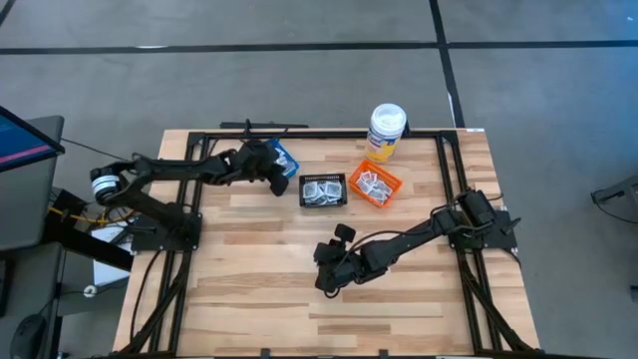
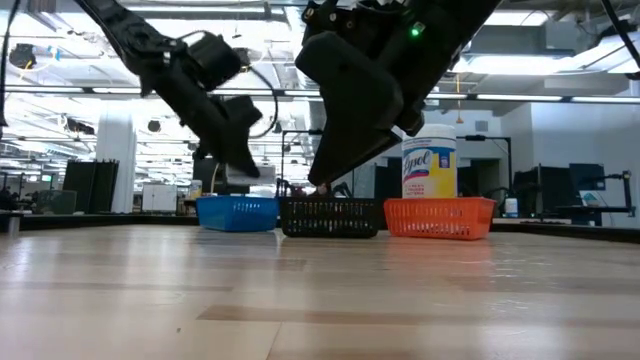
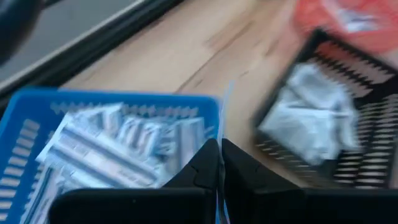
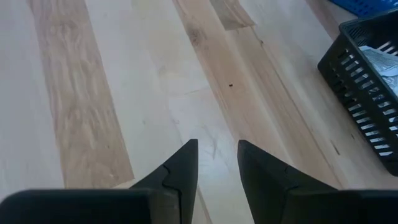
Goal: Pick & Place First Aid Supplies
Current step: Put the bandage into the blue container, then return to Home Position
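Observation:
Narrow white strip packets with blue-grey print fill the blue basket [image 3: 106, 146] [image 1: 287, 159]. Crumpled white packets lie in the black basket [image 3: 323, 118] [image 1: 323, 189], and more sit in the orange basket [image 1: 375, 184]. My left gripper [image 3: 219, 163] [image 1: 278, 179] hangs over the blue basket's edge nearest the black basket, shut on a thin pale packet [image 3: 225, 118] seen edge-on. My right gripper [image 4: 217, 165] [image 1: 324, 279] stands open low over bare table, nearer the front than the black basket, with nothing between its fingers. My left gripper pinches the thin packet between its two fingertips; the packet's edge [image 3: 224, 134] sticks out past the tips as a narrow pale line. The fingers slant down from the table's left. The packet is lifted clear above the blue basket's rim.
A tall white bottle with a yellow label [image 1: 386, 130] [image 2: 429, 168] stands behind the orange basket [image 2: 438, 217]. The three baskets form a row at the table's far middle. Black frame rails [image 1: 454, 179] run along the table's sides. Bare wood [image 4: 124, 93] spreads toward the front.

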Robot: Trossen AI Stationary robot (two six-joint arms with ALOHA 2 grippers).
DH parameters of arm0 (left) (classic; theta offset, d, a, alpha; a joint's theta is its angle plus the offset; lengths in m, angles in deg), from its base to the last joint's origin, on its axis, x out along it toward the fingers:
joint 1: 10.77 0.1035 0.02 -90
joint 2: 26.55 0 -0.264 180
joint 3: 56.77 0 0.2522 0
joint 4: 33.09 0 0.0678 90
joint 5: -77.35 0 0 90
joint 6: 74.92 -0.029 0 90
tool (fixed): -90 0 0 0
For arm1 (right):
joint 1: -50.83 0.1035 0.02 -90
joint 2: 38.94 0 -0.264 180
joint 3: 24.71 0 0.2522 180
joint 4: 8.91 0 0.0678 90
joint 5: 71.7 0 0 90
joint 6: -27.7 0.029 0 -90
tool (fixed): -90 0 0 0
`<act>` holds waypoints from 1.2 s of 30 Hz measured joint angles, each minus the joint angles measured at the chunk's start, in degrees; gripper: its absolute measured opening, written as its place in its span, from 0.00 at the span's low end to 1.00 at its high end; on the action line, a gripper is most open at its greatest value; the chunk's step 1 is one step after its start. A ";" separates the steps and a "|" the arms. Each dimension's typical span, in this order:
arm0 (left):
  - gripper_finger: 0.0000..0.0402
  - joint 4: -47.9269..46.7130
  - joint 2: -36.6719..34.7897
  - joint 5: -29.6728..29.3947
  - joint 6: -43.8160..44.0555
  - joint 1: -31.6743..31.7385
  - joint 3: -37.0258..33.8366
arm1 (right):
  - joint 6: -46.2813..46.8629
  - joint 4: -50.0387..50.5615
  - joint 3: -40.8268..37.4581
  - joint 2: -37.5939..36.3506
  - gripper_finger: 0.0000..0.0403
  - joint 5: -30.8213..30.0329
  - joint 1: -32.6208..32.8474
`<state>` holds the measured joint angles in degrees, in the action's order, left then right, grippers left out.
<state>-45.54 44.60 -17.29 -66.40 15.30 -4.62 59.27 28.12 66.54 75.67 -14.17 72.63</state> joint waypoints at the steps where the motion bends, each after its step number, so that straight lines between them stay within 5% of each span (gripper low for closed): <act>1: 0.03 0.08 1.07 0.02 0.38 0.71 0.00 | 0.00 0.00 0.00 0.00 0.27 0.11 0.00; 10: 0.04 0.19 8.51 2.87 0.73 3.36 0.00 | 0.00 0.00 0.00 0.00 0.27 0.13 0.02; 21: 0.18 2.05 6.68 2.75 0.32 3.31 0.00 | 0.00 -0.26 0.00 0.00 0.27 0.14 0.02; 36: 0.21 2.11 -18.53 3.21 -2.76 -3.48 -0.02 | -1.06 -7.04 0.00 0.00 0.27 6.51 -0.12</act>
<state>-43.43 26.08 -14.08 -69.15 11.82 -4.64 58.21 21.08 66.54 75.67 -7.66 72.51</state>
